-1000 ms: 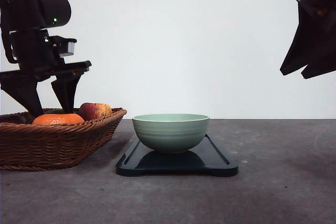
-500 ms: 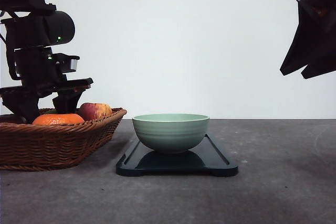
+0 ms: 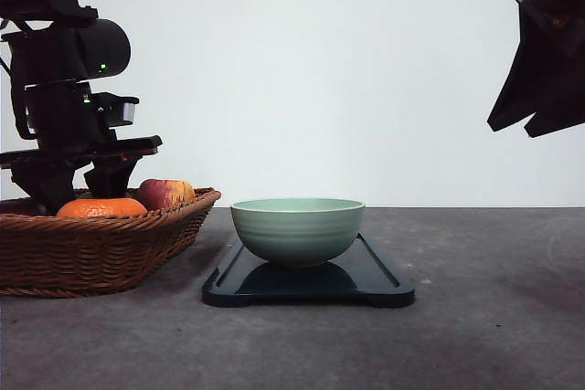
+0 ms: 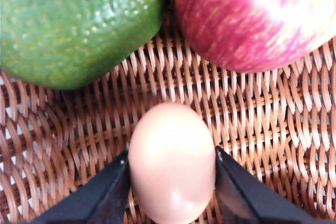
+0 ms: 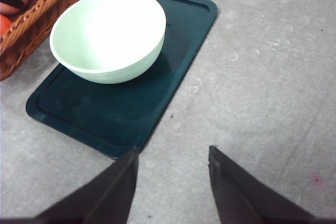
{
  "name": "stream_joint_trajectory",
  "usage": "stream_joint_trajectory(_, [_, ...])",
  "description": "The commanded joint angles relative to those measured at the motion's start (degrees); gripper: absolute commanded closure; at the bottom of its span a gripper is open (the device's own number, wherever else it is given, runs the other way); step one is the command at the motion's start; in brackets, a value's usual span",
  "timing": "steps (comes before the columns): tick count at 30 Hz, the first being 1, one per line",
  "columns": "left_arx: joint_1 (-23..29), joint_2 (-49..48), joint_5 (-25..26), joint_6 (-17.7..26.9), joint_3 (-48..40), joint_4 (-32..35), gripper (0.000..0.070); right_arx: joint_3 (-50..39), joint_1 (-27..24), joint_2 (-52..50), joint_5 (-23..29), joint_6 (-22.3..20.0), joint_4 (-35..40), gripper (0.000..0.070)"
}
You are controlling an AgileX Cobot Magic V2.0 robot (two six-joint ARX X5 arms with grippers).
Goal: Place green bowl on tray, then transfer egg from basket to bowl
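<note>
The green bowl (image 3: 297, 228) stands upright on the black tray (image 3: 379, 279) at the middle of the table; both also lie below my right gripper, bowl (image 5: 107, 35) and tray (image 5: 131, 108). The egg (image 4: 168, 129) rests on the weave of the basket (image 3: 91, 253), and my left gripper (image 4: 171, 160) is shut on it, a black finger against each side. In the front view my left arm (image 3: 73, 125) reaches down into the basket. My right gripper (image 5: 173, 151) hangs open and holds nothing, high at the right, beyond the tray's near corner.
In the basket a red-yellow apple (image 4: 262, 14) and a green bumpy fruit (image 4: 73, 19) lie close beyond the egg. A mandarin (image 3: 99, 208) sits near the basket's front rim. Bare grey tabletop (image 5: 262, 77) spreads to the right of the tray.
My left arm has come down into the basket over the last second and has held still for the last half second. Bowl, tray and right arm have not moved.
</note>
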Motion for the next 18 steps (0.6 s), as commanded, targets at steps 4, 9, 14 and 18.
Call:
stream_joint_trajectory(4, [-0.09, 1.13, -0.15, 0.42, 2.26, -1.15, 0.0517, 0.09, 0.26, 0.42, 0.09, 0.63, 0.48, 0.0435])
stream_joint_trajectory(9, [-0.09, -0.55, -0.15, 0.42, 2.73, -1.72, 0.0517, 0.09, 0.26, 0.42, 0.09, 0.63, 0.45, 0.0435])
stream_joint_trajectory(14, [-0.1, -4.71, -0.14, 0.52, 2.73, -2.66, 0.0518, 0.09, 0.26, 0.42, 0.08, 0.63, 0.45, 0.0435])
stream_joint_trajectory(18, [-0.46, -9.0, -0.09, 0.47, 2.73, -2.89, 0.0518, 0.09, 0.26, 0.42, 0.09, 0.63, 0.47, 0.0435])
